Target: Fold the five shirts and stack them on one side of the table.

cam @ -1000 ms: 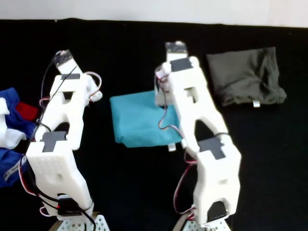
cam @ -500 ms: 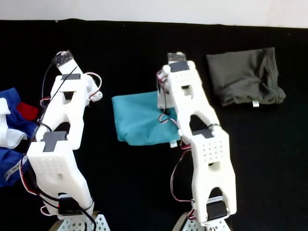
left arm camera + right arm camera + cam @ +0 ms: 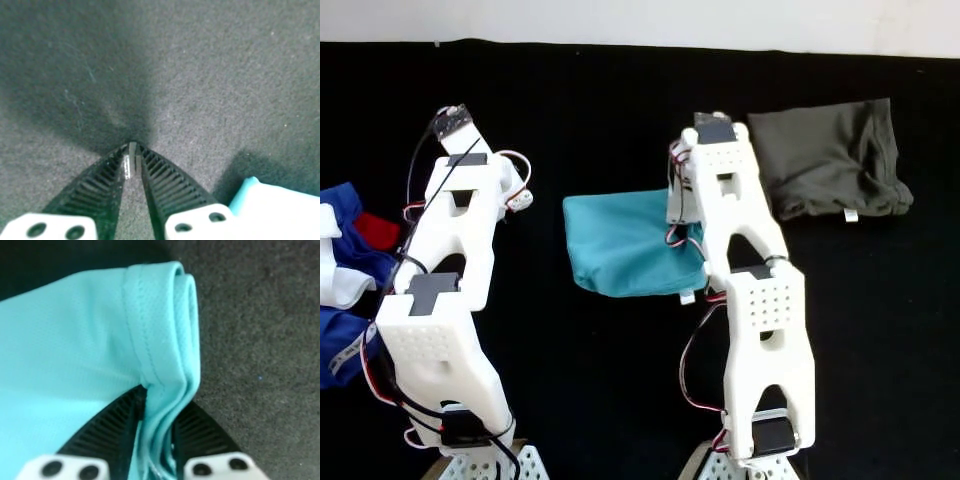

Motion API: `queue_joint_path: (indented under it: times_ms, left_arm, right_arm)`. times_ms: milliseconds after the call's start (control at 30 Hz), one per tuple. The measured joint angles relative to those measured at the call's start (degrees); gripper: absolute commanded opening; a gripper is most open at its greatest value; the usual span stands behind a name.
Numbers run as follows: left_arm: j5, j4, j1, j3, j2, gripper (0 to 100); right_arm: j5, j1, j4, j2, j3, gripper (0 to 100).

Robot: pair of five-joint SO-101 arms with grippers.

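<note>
— Start at your left. What lies there?
— At the table's left edge there is a loose, unfolded heap of blue, white and red shirts [image 3: 345,270]. My left arm [image 3: 450,250] stands just beside it.

— And the left jaws?
— They are pressed together at the tips with nothing between them. They hang over the bare black cloth of the table [image 3: 225,75].

— What is in the middle?
— The folded teal shirt [image 3: 625,245] [image 3: 75,340] lies between my two arms. My right jaws are clamped on its right edge, with the rolled hem and its layers of fabric pinched between them.

— Anything beyond that?
— A folded olive-grey shirt [image 3: 830,160] lies toward the far right of the table. It is near my right arm [image 3: 740,250] and apart from the teal one.
</note>
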Motion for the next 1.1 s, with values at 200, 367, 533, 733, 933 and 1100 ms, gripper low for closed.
queue_joint_path:
  times_ms: [200, 367, 533, 733, 933, 1100]
  left_arm:
    - [0.00, 0.00, 0.00, 0.00, 0.00, 1]
    - [0.00, 0.00, 0.00, 0.00, 0.00, 1]
    - [0.00, 0.00, 0.00, 0.00, 0.00, 1]
    - [0.00, 0.00, 0.00, 0.00, 0.00, 1]
    - [0.00, 0.00, 0.00, 0.00, 0.00, 1]
    - [0.00, 0.00, 0.00, 0.00, 0.00, 1]
  right_arm:
    - [0.53, 0.00, 2.73, 0.18, -2.64, 0.6]
    - [4.75, 0.00, 6.15, -2.73, -10.02, 0.6]
    - [15.74, 2.11, 6.95, -7.30, -17.23, 0.6]
    - [22.77, 10.81, 7.03, -7.56, -20.22, 0.6]
    - [27.87, 18.99, 7.12, -7.47, -22.51, 0.6]
    - [31.21, 24.35, 7.21, -7.47, -30.59, 0.6]
